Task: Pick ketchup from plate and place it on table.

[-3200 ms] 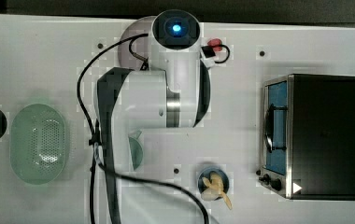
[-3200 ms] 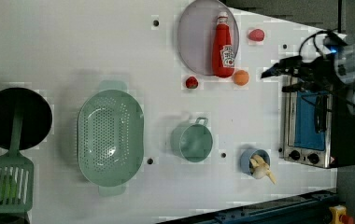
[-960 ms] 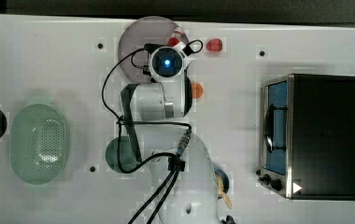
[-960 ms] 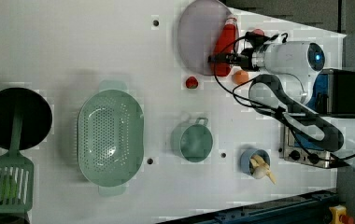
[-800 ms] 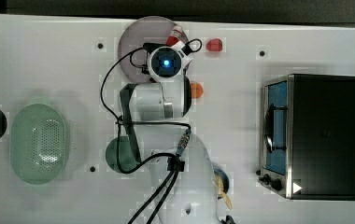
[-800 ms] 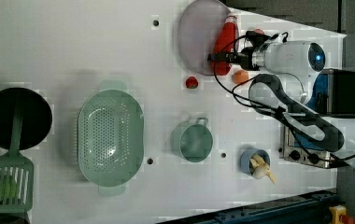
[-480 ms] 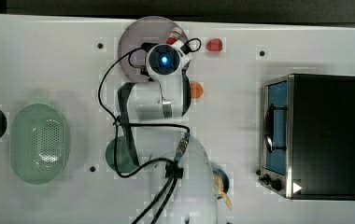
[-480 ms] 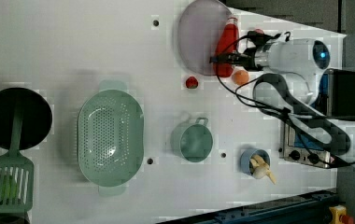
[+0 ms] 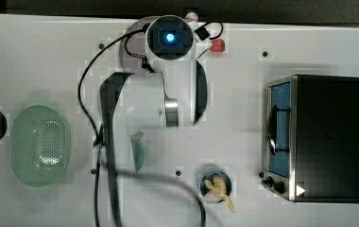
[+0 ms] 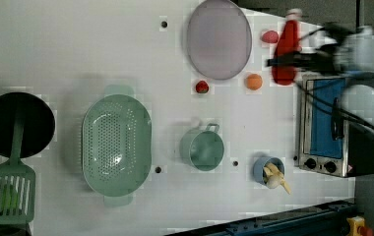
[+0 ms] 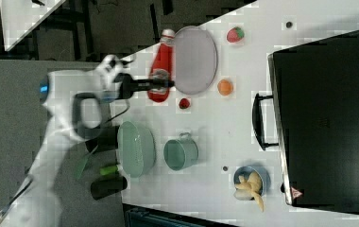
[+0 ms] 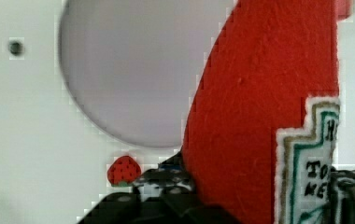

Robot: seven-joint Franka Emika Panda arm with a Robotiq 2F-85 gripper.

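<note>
Ketchup (image 10: pixel 286 49) is off the plate (image 10: pixel 218 38), lifted and clamped in the gripper (image 10: pixel 286 61). Small red squeeze bottle, white cap (image 10: pixel 293 12), fuzzy felt-like surface in the wrist view. Label (image 12: pixel 308 168) has a white stepped edge, teal lines, dark lettering only partly readable. Fingers (image 12: pixel 166 184) press either side of the lower body, jaws at a medium gap filled by the bottle.

In the left view, the bottle sits to the right of the plate, not overlapping it, cap pointing to the left view's top, just above the oven (image 10: pixel 327 125). In the right view, the ketchup (image 11: pixel 161 66) shows on the left of the plate (image 11: pixel 195 59), gripper (image 11: pixel 161 85) crossing its lower half. In the top view, the arm (image 9: pixel 170 38) covers most of the plate (image 9: pixel 132 35); only the white cap (image 9: pixel 191 17) peeks out.

Plate is bare, pale grey-lilac, round. Wrist view: plate (image 12: pixel 133 70) behind the bottle (image 12: pixel 259 107), strawberry (image 12: pixel 124 170) just off its rim on the table (image 12: pixel 21 140).

Other stuff on the table in the left view: strawberry (image 10: pixel 202 87), orange ball (image 10: pixel 254 81), pink lump (image 10: pixel 269 36), green colander (image 10: pixel 116 145), green cup (image 10: pixel 202 147), blue cup (image 10: pixel 268 172) with pale pieces, black pan (image 10: pixel 17 123), green spatula (image 10: pixel 8 196).
</note>
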